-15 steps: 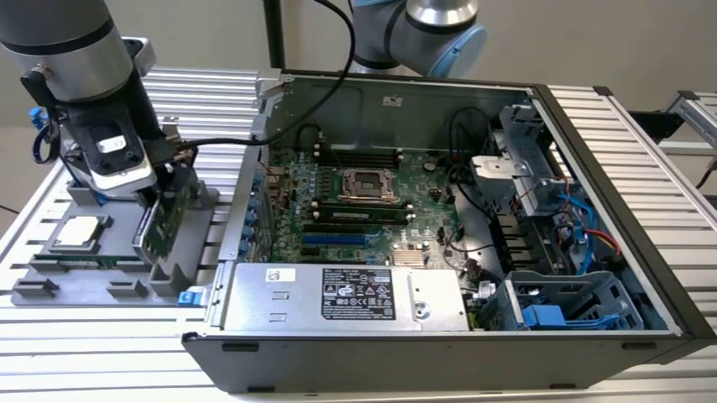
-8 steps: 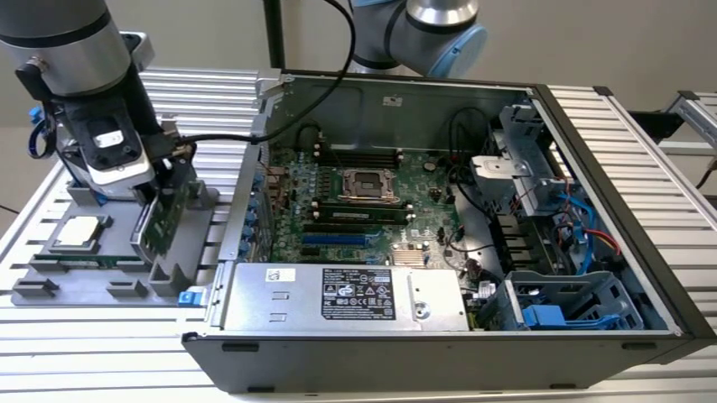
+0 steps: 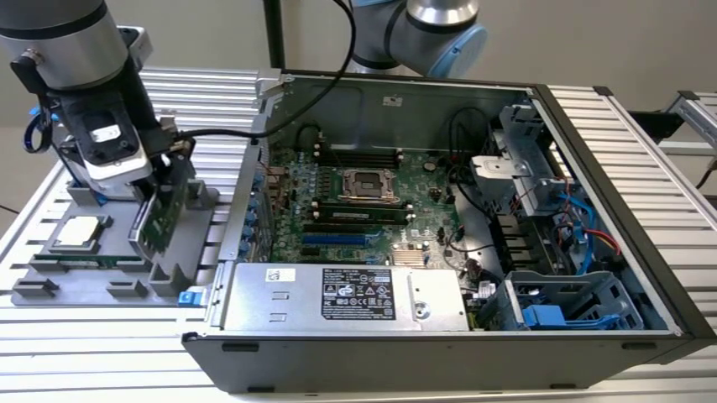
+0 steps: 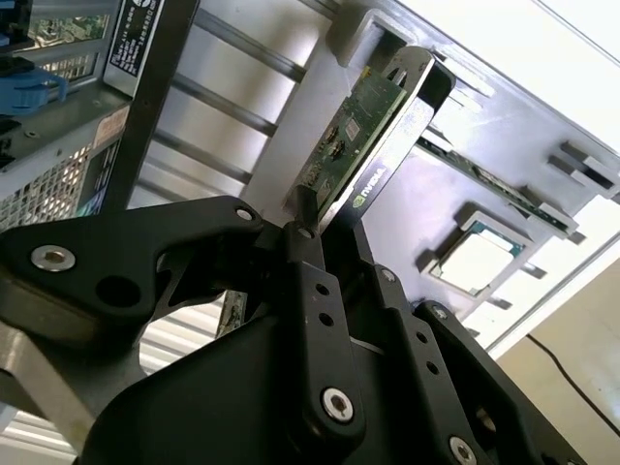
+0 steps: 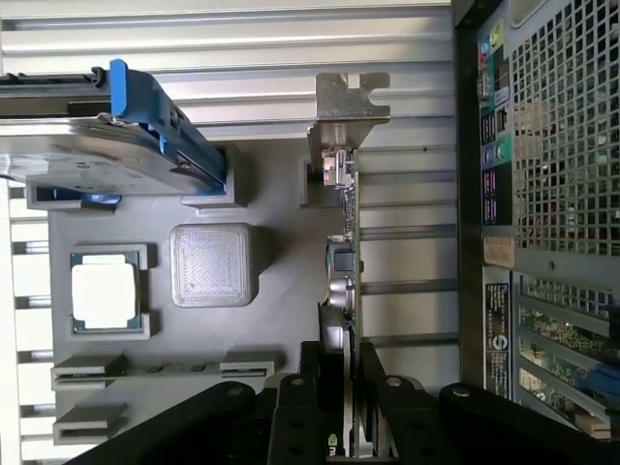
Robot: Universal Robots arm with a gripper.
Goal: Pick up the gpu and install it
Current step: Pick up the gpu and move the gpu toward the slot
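gpu (image 3: 157, 217) upright on edge in grey tray (image 3: 67, 290) slot, just beside pc case (image 3: 448, 357), at the exterior view's left. gripper (image 3: 151, 183) fingers narrow, clamped on card's upper edge. prob best: pull straight out of slot, no twist, grip kept square, bracket (image 5: 351, 102) clear of tray walls.

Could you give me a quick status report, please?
Gripper shut on the gpu. Gpu upright on edge at the gray tray, outside the open case. Hard drive nearby, not touching.

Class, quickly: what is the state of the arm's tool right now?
The tool is closed on the gpu, which stands on edge at the grey tray.
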